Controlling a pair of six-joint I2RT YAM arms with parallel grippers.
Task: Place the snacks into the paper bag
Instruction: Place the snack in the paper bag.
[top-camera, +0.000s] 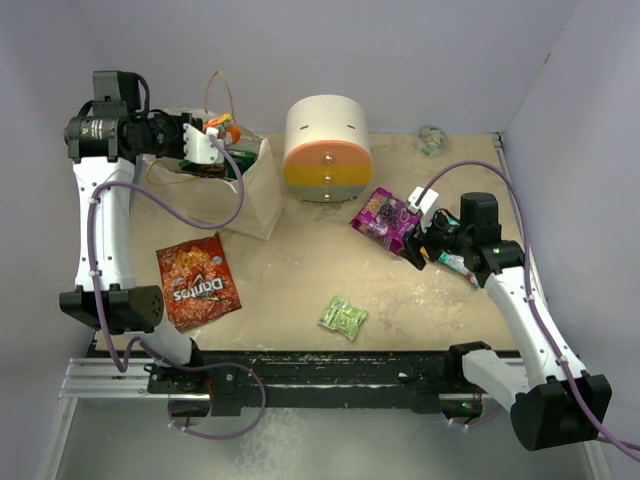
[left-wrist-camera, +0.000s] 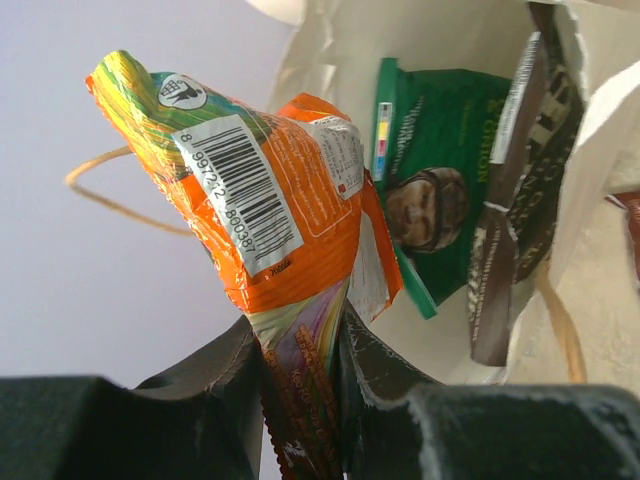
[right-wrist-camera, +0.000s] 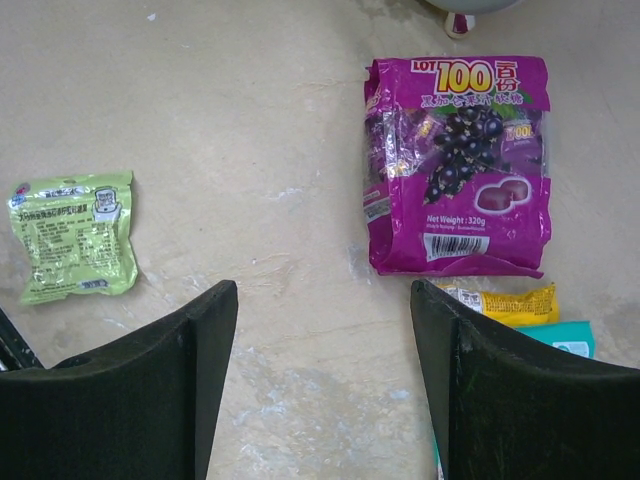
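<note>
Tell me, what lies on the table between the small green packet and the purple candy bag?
Nothing: only bare table separates the green packet from the purple bag, clearest in the right wrist view.

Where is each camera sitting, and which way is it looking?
Top: above and behind the arms, looking down on the table; left arm and right arm show.
Left wrist: on the left arm, looking into the paper bag; its fingers pinch an orange packet.
Right wrist: on the right arm, looking down at the purple packet and lime-green packet; its open fingers show.
Shared: top and right wrist both see those two packets.
</note>
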